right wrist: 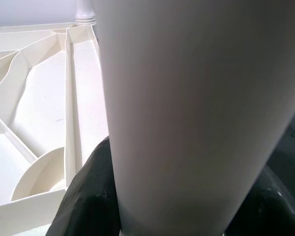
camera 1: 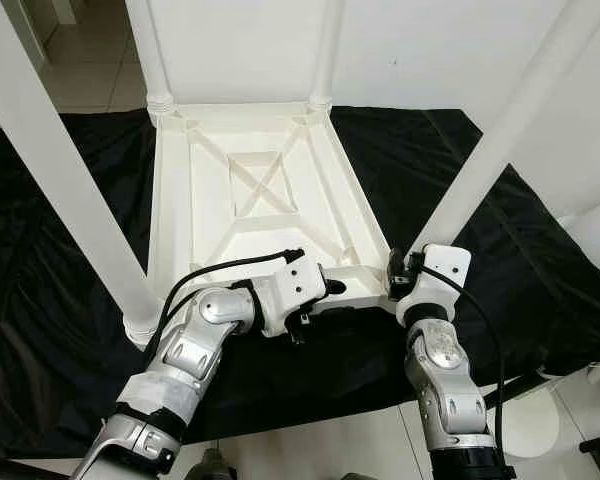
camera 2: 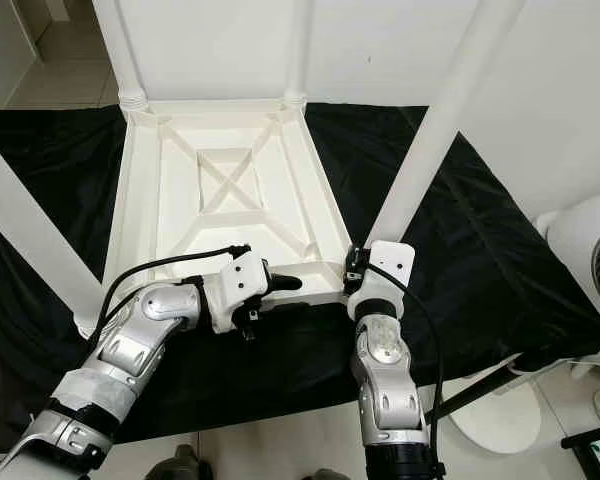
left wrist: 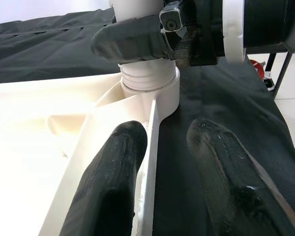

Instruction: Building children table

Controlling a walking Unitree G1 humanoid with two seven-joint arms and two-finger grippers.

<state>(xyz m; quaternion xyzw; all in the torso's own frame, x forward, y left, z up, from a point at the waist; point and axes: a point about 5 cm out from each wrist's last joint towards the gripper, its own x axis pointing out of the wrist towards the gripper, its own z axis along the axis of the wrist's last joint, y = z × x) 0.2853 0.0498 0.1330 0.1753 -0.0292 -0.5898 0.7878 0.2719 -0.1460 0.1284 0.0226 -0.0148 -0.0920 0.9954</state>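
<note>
A white children's table (camera 1: 250,200) lies upside down on a black cloth, with its legs pointing up. My right gripper (camera 1: 395,272) is shut on the near right leg (camera 1: 500,130) just above its socket; in the right wrist view that leg (right wrist: 187,123) sits between both fingers (right wrist: 88,196). My left gripper (camera 1: 330,290) rests at the tabletop's near rim. It is open, and its fingers (left wrist: 113,182) straddle the rim wall (left wrist: 150,142), one inside and one outside. The near left leg (camera 1: 60,170) and two far legs (camera 1: 150,50) stand in their corners.
The black cloth (camera 1: 540,250) covers a work table under the children's table and reaches a white wall at the back. A white fan (camera 2: 590,250) stands at the right, with a round white base (camera 1: 530,420) nearby. Pale floor tiles (camera 1: 310,440) lie in front of the cloth.
</note>
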